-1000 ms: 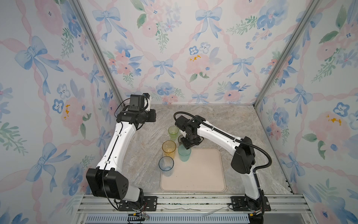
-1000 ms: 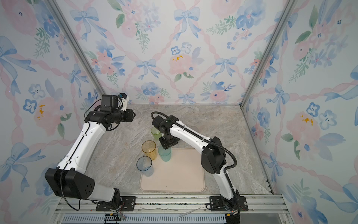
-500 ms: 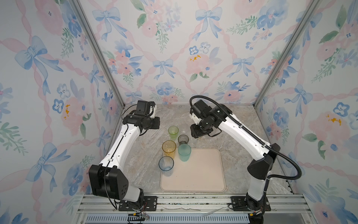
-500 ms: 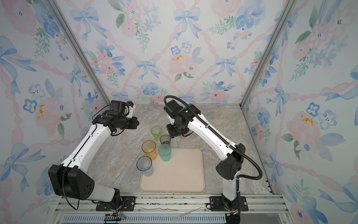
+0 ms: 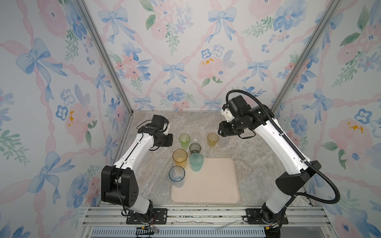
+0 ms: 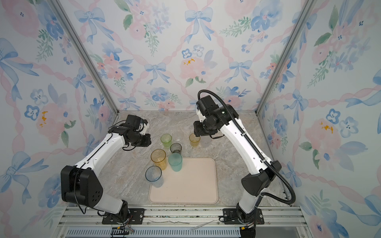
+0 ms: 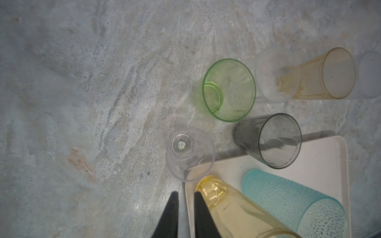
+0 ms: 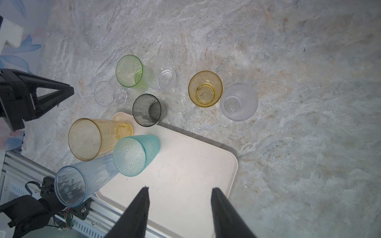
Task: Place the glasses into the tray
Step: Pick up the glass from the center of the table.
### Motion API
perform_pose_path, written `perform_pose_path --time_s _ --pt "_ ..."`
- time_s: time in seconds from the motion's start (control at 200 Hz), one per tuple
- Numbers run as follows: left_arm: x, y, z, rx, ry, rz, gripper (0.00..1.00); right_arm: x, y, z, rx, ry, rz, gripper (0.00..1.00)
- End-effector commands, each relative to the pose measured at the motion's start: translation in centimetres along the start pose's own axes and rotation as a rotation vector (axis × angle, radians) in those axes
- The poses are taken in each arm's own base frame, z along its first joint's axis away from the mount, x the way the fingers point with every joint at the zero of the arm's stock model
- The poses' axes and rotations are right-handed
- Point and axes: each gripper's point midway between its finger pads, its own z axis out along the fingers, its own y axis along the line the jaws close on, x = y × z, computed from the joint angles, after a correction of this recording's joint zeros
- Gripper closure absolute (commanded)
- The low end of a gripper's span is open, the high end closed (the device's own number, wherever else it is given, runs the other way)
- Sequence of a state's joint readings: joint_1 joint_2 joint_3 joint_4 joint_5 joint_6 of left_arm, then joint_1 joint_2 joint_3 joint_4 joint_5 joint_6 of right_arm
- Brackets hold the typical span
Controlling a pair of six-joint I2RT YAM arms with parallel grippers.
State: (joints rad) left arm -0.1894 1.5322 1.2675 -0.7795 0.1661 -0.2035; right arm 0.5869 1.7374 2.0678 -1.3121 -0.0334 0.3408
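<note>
Tray at the surface's near edge carries the pale blue tumbler by its left rim, then the tall amber tumbler and teal tumbler at its far-left corner. Just past its far edge stands the grey tumbler. Left fingers, barely parted and empty, point at a small clear tumbler just off their tips. Right fingers, spread and empty, hang above the surface near the short amber tumbler and frosted tumbler.
</note>
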Motion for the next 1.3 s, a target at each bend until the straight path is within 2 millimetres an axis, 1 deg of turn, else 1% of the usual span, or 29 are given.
perform_pose_path --time_s 0.0,0.035,0.095,0.2,0.28,0.29,0.31,0.35,0.465,0.8,0.956,1.291 --pt "1.1 0.1 1.4 0.003 0.060 -0.018 0.60 -0.1 -0.9 -0.3 -0.005 -0.010 0.028 0.48" --pt "1.2 0.2 1.7 0.001 0.067 -0.019 0.60 0.0 -1.1 -0.4 -0.004 -0.013 0.034 0.48" --pt "1.3 0.2 2.1 0.004 0.081 -0.017 0.64 0.0 -1.5 -0.6 -0.003 -0.020 0.041 0.48" --pt "1.5 0.6 3.0 -0.017 0.103 -0.022 0.64 0.1 -2.3 -1.1 -0.003 -0.031 0.059 0.48" --pt "1.4 0.8 3.5 -0.025 0.114 -0.021 0.66 0.3 -2.9 -0.6 0.005 -0.020 0.071 0.48" --pt "1.4 0.8 3.6 -0.027 0.115 -0.021 0.67 0.4 -2.9 -1.3 -0.001 -0.038 0.071 0.48" --pt "1.4 0.8 3.7 -0.029 0.118 -0.021 0.68 0.4 -3.0 -1.6 -0.003 -0.044 0.072 0.48" --pt "1.4 0.8 4.0 -0.032 0.124 -0.020 0.70 0.5 -3.3 -1.6 -0.002 -0.045 0.079 0.48" --pt "1.3 1.1 4.8 -0.047 0.139 -0.021 0.73 0.6 -3.8 -1.8 -0.007 -0.050 0.094 0.48" --pt "0.6 1.7 5.8 -0.088 0.151 -0.009 0.76 0.6 -4.5 -1.3 -0.012 -0.038 0.109 0.48" --pt "0.7 2.0 6.3 -0.097 0.164 -0.005 0.77 0.3 -4.9 -1.0 -0.017 -0.033 0.118 0.48" --pt "0.4 1.9 7.1 -0.090 0.178 0.003 0.79 -0.1 -5.2 -0.4 -0.020 -0.028 0.127 0.48"
